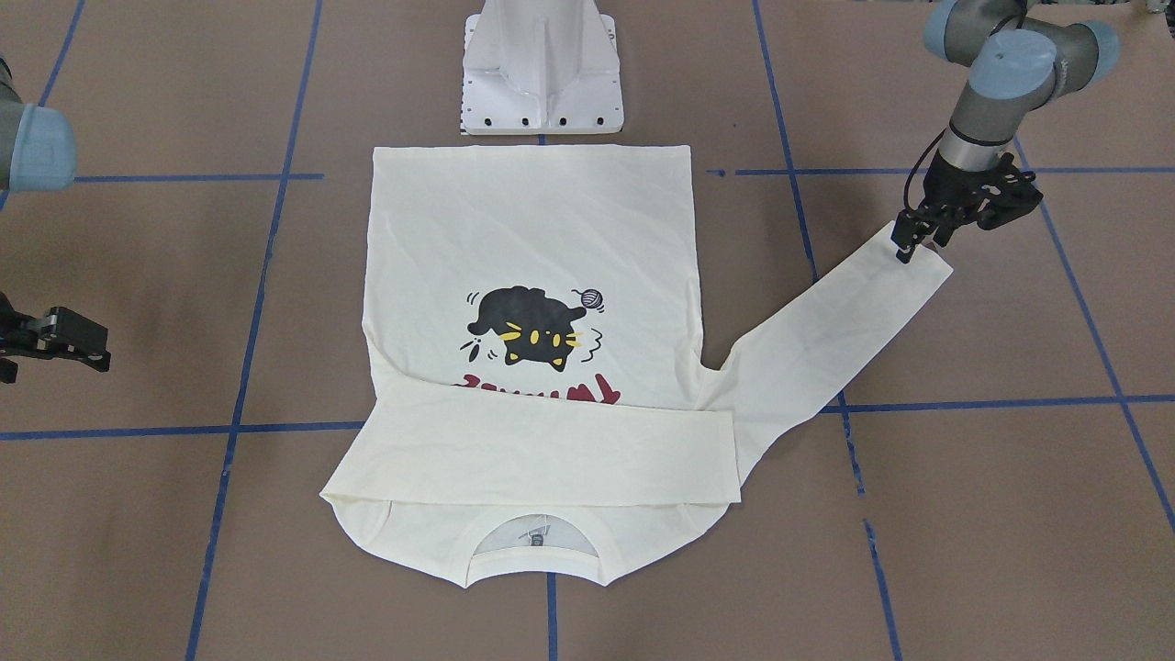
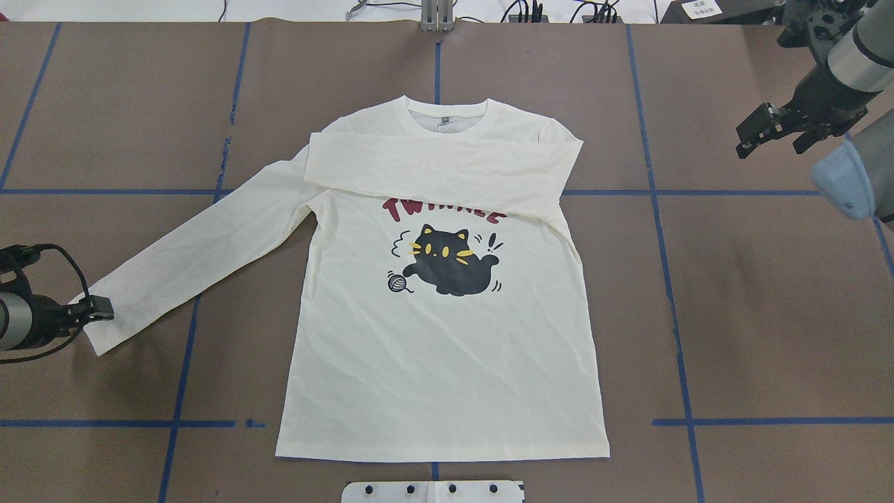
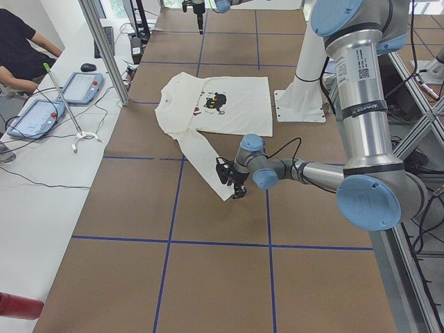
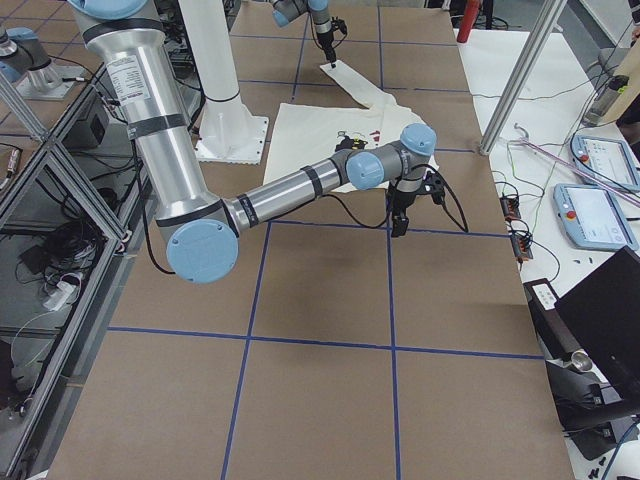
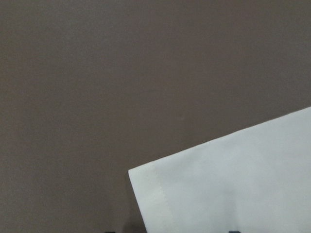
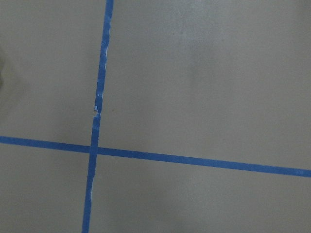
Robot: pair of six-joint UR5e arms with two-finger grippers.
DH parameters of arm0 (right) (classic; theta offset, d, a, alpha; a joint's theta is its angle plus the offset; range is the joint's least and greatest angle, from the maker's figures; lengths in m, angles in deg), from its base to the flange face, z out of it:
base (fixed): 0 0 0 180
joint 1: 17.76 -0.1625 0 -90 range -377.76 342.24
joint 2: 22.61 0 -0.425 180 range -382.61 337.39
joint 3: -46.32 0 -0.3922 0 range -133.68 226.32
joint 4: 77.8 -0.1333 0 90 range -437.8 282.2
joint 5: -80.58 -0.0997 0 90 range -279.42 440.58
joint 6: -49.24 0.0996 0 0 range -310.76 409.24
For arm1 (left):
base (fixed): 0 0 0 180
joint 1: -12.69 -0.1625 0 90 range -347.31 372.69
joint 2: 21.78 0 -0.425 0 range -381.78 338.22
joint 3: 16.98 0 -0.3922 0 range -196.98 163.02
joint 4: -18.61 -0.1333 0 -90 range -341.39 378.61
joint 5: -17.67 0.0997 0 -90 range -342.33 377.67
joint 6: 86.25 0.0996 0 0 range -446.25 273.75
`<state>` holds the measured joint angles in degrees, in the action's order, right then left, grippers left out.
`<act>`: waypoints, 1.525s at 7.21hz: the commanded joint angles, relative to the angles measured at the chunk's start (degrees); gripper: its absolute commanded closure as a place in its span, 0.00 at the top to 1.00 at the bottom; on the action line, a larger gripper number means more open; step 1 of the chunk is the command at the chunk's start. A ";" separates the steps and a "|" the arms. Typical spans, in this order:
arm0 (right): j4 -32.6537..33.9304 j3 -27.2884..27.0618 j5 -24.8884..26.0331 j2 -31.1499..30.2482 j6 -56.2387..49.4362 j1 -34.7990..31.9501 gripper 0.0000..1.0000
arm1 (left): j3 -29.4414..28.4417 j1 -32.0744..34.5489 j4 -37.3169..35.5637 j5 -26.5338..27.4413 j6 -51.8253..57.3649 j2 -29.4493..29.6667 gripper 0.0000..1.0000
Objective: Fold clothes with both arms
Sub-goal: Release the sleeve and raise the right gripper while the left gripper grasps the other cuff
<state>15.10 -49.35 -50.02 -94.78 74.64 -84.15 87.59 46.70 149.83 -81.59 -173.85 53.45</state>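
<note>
Nearest the front-facing camera lies the collar (image 1: 537, 542) of the cream T-shirt (image 1: 532, 229), which is spread flat and print-up on the brown table (image 1: 1010, 514). One sleeve (image 1: 551, 454) is already laid across the shirt's chest, so half the sleeve folding looks done. The other sleeve (image 1: 826, 340) stretches out from the shirt, and the left gripper (image 1: 913, 246) stands at its cuff (image 1: 923, 264), presumably to carry it across likewise. From overhead, the right gripper (image 2: 768, 147) hangs well clear of the shirt, off its folded-sleeve shoulder, with its fingers spread and empty, likely kept out of the way. The side views agree: one shows its near arm at the cuff, the other its near arm off the shirt. The left wrist view shows the cuff corner flat on the table, with two dark bits of the gripper set apart at the bottom edge, so I judge it open with nothing gripped yet. The right wrist view shows only table and blue tape (image 6: 97, 121).
</note>
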 commanded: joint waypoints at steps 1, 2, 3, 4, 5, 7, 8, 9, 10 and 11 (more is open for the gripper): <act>0.00 -0.05 -0.01 0.10 0.00 -0.05 1.00 | 0.10 0.00 0.00 -0.05 -0.28 0.00 0.44; 0.00 -0.05 -0.01 0.10 0.00 -0.05 1.00 | 0.10 0.00 0.00 -0.05 -0.29 0.00 0.34; 0.00 -0.05 -0.01 0.19 0.00 -0.05 1.00 | 0.10 0.00 0.00 -0.05 -0.29 0.00 0.28; 0.00 -0.13 -0.01 0.10 0.00 -0.05 1.00 | 0.10 0.00 0.00 -0.05 -0.29 0.09 0.17; 0.00 -0.13 -0.01 0.10 0.00 -0.05 1.00 | 0.45 0.00 0.00 -0.14 -0.29 0.09 0.07; 0.00 -0.13 -0.01 0.02 0.00 -0.40 1.00 | 3.51 0.17 -0.61 -0.57 -0.29 0.00 0.00; 0.00 -0.22 -0.01 -0.25 0.00 -0.67 1.00 | 5.79 0.44 -1.14 -0.75 -0.11 0.00 0.00; 0.00 -1.35 -0.01 -1.99 0.00 -0.93 1.00 | 8.60 0.87 -5.32 -0.75 0.50 0.96 0.00; 0.00 -2.23 0.17 -4.09 -0.09 -1.37 1.00 | 10.98 1.57 -12.24 -0.75 0.77 4.01 0.00; -0.09 -2.68 0.26 -5.25 -0.09 -1.90 1.00 | 11.00 3.15 -18.83 -0.66 0.94 10.57 0.00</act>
<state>15.08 -51.29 -49.89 -98.29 74.59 -85.48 97.45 48.40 138.56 -82.32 -173.20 58.06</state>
